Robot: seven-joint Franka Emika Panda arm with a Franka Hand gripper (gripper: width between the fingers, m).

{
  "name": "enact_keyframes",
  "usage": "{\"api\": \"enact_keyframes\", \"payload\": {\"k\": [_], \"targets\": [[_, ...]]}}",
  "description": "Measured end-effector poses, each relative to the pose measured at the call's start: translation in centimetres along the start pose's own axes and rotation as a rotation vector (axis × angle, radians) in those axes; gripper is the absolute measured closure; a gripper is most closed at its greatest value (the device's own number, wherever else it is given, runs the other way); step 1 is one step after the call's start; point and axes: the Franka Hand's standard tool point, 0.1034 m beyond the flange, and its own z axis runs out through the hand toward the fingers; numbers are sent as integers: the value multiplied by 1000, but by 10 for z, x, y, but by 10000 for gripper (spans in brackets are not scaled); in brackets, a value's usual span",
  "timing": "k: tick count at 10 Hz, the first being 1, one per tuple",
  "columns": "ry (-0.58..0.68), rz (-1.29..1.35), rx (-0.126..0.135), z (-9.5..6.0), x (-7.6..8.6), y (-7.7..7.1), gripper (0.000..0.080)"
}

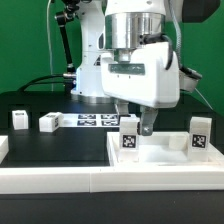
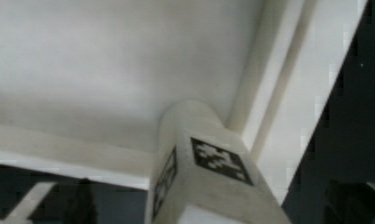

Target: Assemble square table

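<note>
The gripper (image 1: 138,128) is open beside 1 small white tagged leg post (image 1: 130,139) at the front-left corner of the large white square plastic top (image 1: 60,156), probably for seating it upright next.

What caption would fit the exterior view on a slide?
Franka gripper at an upright tagged leg, near one edge of the white top.

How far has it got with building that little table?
Roughly midway, I'd guess. Done: one leg post stands upright on the table top, at the exterior view's right; whether it is fastened I cannot tell. In hand: nothing; the gripper is open beside a second leg post on the top. Left: two loose leg posts sit on the black table.
</note>
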Motion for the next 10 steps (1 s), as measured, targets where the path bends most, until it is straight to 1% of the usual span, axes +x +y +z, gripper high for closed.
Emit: {"api": "enact_keyframes", "payload": {"k": [1, 2, 3, 4, 6, 7, 10], "targets": [[4, -20, 7, 0, -2, -1, 150], [15, -10, 22, 0, -1, -1, 150], [27, 36, 49, -2, -1, 1, 150], [26, 62, 55, -5, -5, 4, 150], [19, 125, 64, -13, -28, 15, 150], [23, 106, 61, -11, -25, 15, 150], [23, 109, 60, -10, -25, 15, 150]]}}
